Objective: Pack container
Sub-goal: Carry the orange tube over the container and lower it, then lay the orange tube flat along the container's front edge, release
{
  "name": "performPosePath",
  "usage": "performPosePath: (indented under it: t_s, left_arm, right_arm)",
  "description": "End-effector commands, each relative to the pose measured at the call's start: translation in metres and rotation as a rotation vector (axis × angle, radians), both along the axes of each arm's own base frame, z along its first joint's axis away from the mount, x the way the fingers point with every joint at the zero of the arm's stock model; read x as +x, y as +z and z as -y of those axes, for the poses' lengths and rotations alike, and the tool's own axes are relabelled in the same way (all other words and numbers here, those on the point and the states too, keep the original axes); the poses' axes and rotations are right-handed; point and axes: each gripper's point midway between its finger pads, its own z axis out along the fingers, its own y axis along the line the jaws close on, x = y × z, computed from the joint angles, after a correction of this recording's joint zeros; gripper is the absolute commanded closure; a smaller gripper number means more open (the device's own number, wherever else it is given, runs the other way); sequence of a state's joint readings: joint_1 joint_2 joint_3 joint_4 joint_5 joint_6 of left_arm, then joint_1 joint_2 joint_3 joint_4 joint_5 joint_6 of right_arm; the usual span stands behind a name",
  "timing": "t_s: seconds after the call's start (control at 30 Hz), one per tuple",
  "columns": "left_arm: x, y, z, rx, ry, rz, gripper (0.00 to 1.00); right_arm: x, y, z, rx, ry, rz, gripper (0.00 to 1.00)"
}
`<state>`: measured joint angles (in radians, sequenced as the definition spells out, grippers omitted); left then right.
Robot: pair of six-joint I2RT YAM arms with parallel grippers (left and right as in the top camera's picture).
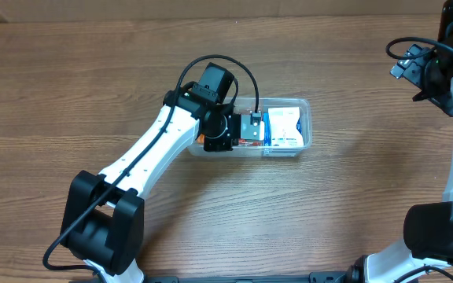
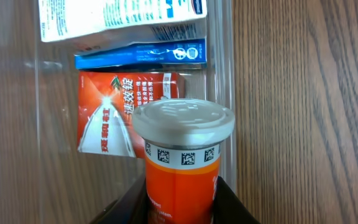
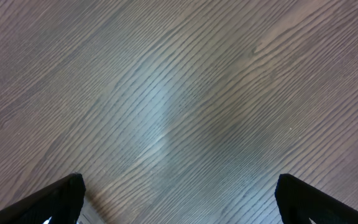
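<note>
Left end effector (image 2: 182,205) clamps the orange bottle (image 2: 182,168), white cap forward, above the clear container (image 1: 305,110), which sits mid-surface (image 1: 352,204). A red box (image 2: 123,106), blue box (image 2: 142,54) and white box (image 2: 123,15) lie beyond it. Right end effector (image 3: 182,199) hangs spread wide, well away from the container.

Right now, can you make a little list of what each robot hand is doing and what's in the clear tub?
left hand: shut on the orange bottle, which has a pale cap, over the container
right hand: open, holding nothing, over the table
container: clear tub on the table
inside it: red box, blue box, white box
</note>
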<state>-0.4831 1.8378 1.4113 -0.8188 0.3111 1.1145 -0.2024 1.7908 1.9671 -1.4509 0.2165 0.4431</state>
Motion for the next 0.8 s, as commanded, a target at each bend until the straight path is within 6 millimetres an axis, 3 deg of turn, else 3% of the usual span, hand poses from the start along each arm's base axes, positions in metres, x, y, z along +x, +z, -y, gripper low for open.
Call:
performPosePath:
  t_s: [0.0,0.07,0.1,0.2,0.47,0.63,0.67,0.73,0.77]
  left_arm:
    - [-0.006,-0.006,0.004,-0.010,-0.044,-0.007,0.96]
    - [-0.007,-0.008,0.005,-0.015,-0.046,-0.011,0.90]
    - [-0.007,-0.009,0.005,-0.016,-0.046,-0.011,0.72]
    - [-0.006,-0.008,0.005,-0.018,-0.046,-0.005,0.55]
    - [-0.002,-0.007,0.007,-0.028,-0.046,0.013,0.56]
    - [-0.007,-0.004,0.015,-0.066,-0.061,-0.005,0.49]
    - [-0.010,-0.002,0.019,-0.095,-0.070,-0.022,0.58]
    - [-0.012,-0.001,0.022,-0.115,-0.049,-0.044,0.93]
    - [-0.008,0.000,0.023,-0.126,0.029,-0.070,0.96]
  right_arm:
    - [0.001,0.008,0.002,-0.014,0.001,0.023,0.00]
    - [0.001,0.008,0.002,-0.014,0.001,0.023,0.00]
    - [0.001,0.008,0.002,-0.014,0.001,0.023,0.00]
    - [0.001,0.008,0.002,-0.014,0.001,0.023,0.00]
    - [0.001,0.008,0.002,-0.014,0.001,0.023,0.00]
    - [0.001,0.008,0.002,-0.014,0.001,0.023,0.00]
    - [0.001,0.008,0.002,-0.014,0.001,0.023,0.00]
    - [0.001,0.008,0.002,-0.014,0.001,0.023,0.00]
    - [0.001,0.008,0.002,-0.014,0.001,0.023,0.00]
